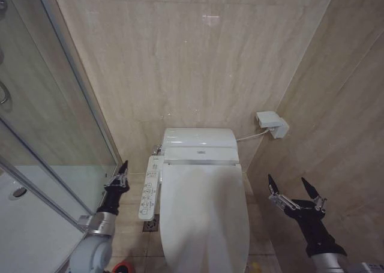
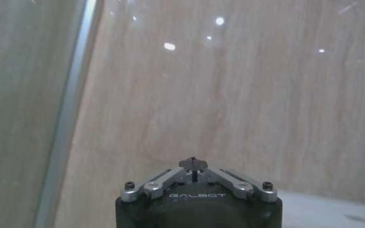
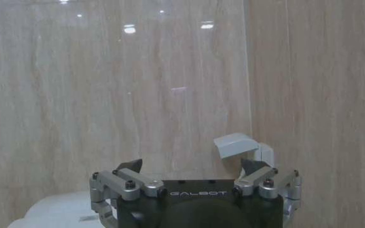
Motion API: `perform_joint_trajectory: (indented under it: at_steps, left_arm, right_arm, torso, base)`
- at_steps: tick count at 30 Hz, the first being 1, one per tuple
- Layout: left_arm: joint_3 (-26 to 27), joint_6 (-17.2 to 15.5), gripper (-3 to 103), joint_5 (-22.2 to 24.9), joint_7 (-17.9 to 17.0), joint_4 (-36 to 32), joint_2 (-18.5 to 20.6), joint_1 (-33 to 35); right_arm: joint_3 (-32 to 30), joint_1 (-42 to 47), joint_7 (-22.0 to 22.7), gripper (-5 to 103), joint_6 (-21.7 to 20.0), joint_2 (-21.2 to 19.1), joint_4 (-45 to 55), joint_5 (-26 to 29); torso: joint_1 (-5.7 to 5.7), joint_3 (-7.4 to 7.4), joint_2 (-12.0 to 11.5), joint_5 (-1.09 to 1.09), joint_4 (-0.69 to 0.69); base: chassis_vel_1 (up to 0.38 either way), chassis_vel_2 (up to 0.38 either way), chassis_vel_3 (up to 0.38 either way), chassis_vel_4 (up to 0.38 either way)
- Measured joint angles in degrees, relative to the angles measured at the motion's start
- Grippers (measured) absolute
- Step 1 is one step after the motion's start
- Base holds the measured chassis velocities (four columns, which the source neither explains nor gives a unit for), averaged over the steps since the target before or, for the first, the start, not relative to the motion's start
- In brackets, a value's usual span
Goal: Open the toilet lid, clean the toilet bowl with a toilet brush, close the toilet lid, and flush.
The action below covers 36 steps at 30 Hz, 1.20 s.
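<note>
Toilet lid (image 1: 204,213) is seen down over the bowl, long axis running from the tank toward the robot, centred between both arms. Left gripper (image 1: 122,172) is held closed and empty beside the button panel (image 1: 149,193), nearer the lid. Right gripper (image 1: 294,192) is held wide open, empty, well apart by the side wall.

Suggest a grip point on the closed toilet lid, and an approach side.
Probably the front rim of the toilet lid: it lies flat, hinged at the back by the tank. Come from its right side with the open right gripper; the button panel crowds the shut left gripper.
</note>
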<state>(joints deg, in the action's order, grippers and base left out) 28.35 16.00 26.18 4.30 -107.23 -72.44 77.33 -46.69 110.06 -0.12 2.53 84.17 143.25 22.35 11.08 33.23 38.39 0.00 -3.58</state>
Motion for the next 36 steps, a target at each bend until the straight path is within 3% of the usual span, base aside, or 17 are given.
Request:
perform_joint_trajectory:
  at_steps: [18,29,30,36]
  left_arm:
    - [-1.9,-1.3,0,-4.9,-4.7,-6.1,-1.4,5.4]
    - [0.9,-3.2,4,-5.8,-5.6,-9.7,-1.8,9.2]
    - [1.2,-3.3,31,-5.8,-5.7,-10.0,-1.9,9.4]
    - [1.6,-4.0,31,-6.0,-6.3,-12.2,-2.3,11.0]
  right_arm:
    - [0.0,0.0,0.0,100,0.0,0.0,0.0,0.0]
    - [0.0,0.0,0.0,100,0.0,0.0,0.0,0.0]
    - [0.0,0.0,0.0,100,0.0,0.0,0.0,0.0]
    - [0.0,0.0,0.0,100,0.0,0.0,0.0,0.0]
  torso:
    - [0.0,0.0,0.0,0.01,0.01]
    - [0.0,0.0,0.0,0.0,0.01]
    - [0.0,0.0,0.0,0.0,0.01]
    - [0.0,0.0,0.0,0.0,0.0]
  base:
    - [0.0,0.0,0.0,0.0]
    - [0.0,0.0,0.0,0.0]
    - [0.0,0.0,0.0,0.0]
    - [0.0,0.0,0.0,0.0]
